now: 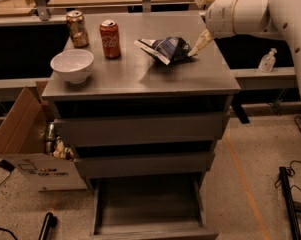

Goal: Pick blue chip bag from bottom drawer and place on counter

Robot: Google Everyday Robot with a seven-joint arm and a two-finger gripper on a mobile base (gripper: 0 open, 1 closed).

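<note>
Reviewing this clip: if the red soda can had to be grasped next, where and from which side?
Grip the red soda can around its mid-body, coming in level from the side facing the blue chip bag. It stands upright, and the other can and white bowl crowd its far side. The gripper, open, hangs just past the bag, over the counter.

Only one view is given: the cabinet is seen from high in front, looking down and away, fairly near. The desk fills the upper half, and the hand is caught above its far right corner.
</note>
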